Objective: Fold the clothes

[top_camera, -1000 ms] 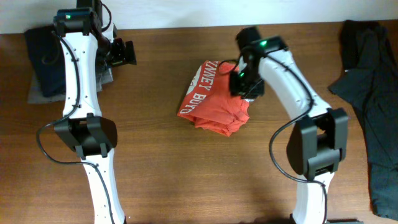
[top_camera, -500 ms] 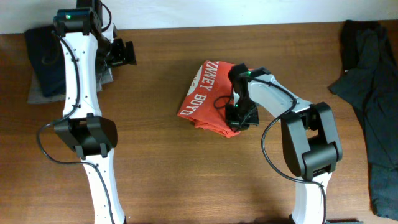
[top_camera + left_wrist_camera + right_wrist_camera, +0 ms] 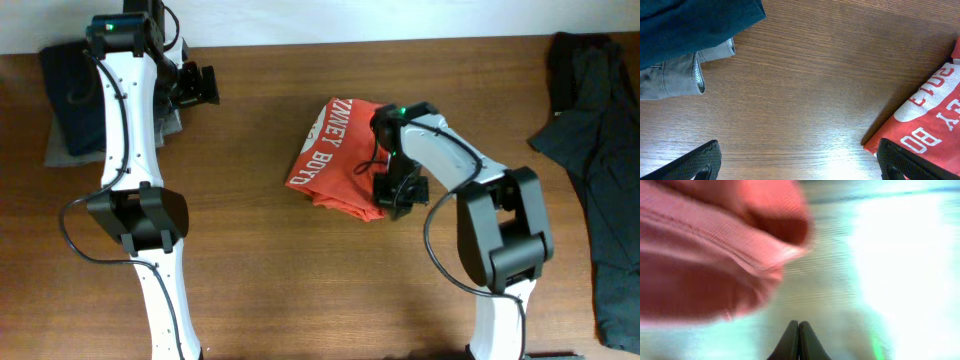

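The crumpled red-orange cotton T-shirt (image 3: 335, 160) lies at frame centre. My right gripper (image 3: 400, 192), at its lower-right edge, is closed on nothing; I should open it and pinch one hem. My left gripper (image 3: 197, 85) stands open.

T-shirt (image 3: 345, 182) red-orange, with white block lettering. Worktop (image 3: 300, 290) mid-brown, streaked with wood grain. Left side: dark blue cloth (image 3: 690, 25) over grey cloth (image 3: 670, 80) with pale stitching; far right, a black garment (image 3: 600, 160).
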`<control>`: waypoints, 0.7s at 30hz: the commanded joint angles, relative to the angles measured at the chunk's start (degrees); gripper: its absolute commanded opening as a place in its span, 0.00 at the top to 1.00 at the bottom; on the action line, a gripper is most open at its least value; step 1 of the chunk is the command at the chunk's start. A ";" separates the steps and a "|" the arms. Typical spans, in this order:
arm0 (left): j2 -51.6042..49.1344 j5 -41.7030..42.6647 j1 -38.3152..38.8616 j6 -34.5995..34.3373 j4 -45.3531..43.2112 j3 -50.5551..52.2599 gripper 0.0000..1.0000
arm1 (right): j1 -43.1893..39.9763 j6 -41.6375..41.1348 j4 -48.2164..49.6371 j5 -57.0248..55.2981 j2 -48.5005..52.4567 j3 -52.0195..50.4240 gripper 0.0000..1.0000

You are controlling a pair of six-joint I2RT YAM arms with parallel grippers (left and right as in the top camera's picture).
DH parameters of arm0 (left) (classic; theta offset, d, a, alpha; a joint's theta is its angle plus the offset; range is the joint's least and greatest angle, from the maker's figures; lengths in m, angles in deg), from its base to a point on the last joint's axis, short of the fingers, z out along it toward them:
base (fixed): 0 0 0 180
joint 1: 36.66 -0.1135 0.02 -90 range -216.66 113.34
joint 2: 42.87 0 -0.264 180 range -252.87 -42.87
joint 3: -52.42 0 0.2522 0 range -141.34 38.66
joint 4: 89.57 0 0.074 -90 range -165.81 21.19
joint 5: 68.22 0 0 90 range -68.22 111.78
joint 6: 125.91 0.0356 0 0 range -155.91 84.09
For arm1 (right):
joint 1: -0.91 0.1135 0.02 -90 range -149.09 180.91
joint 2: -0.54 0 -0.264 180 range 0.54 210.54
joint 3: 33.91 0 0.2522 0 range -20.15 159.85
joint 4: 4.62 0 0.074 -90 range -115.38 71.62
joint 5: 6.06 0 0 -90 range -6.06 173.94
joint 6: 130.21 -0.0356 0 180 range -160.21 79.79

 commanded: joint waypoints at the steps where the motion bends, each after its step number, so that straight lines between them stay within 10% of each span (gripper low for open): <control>1: -1.27 -0.42 0.28 -0.26 0.00 -0.61 0.01 | -2.27 -2.05 -1.68 -6.21 -6.23 5.25 0.95; 13: -1.27 -0.24 0.31 -0.28 -0.57 -0.61 0.01 | -2.32 5.70 21.64 9.94 -5.86 7.85 0.74; 21: -1.27 -0.22 0.31 -0.26 -0.61 -0.61 0.01 | -2.10 7.45 24.98 10.62 0.11 7.85 0.77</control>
